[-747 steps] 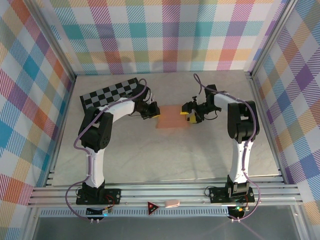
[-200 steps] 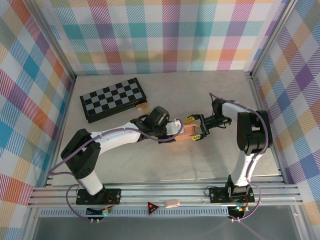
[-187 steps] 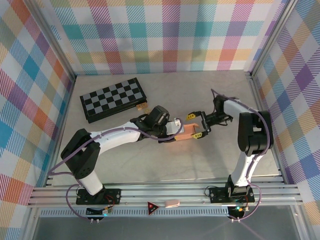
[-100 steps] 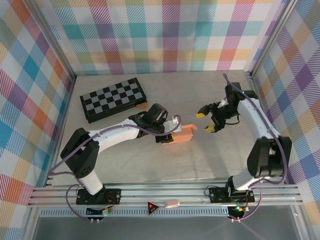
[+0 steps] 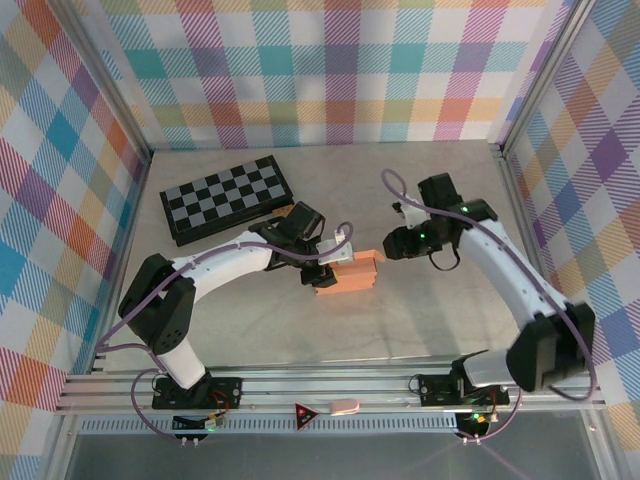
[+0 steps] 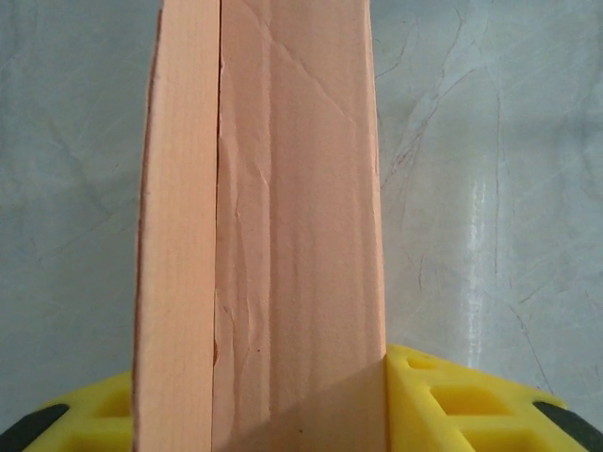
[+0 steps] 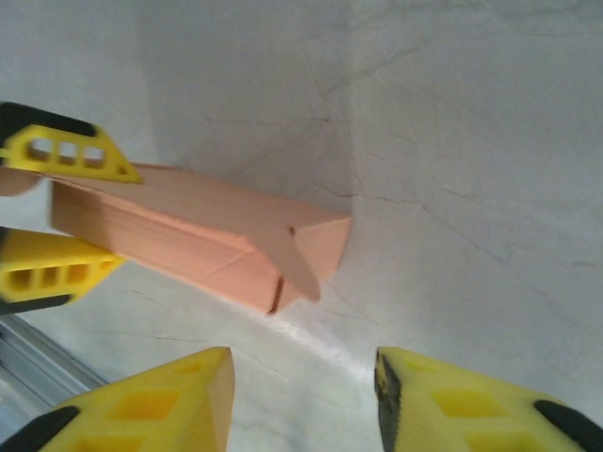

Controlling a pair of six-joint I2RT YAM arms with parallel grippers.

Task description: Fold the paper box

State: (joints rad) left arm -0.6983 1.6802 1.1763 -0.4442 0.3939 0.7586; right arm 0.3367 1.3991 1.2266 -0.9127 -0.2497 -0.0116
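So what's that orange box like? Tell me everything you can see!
The paper box is salmon-orange thin card, creased and folded into a long narrow box shape. One small end flap sticks out untucked. The left gripper clamps its other end, low over the grey table. The right gripper sits open near the flap end, not touching it.

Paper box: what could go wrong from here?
1. The end flap of the paper box sticks out loose. The open right pincer could bend it outward instead of tucking it in.
2. The left pincer clamps only the opposite end, so a push on the flap may swivel the box in that grip.
3. The card shows creases; more squeezing could crush it.
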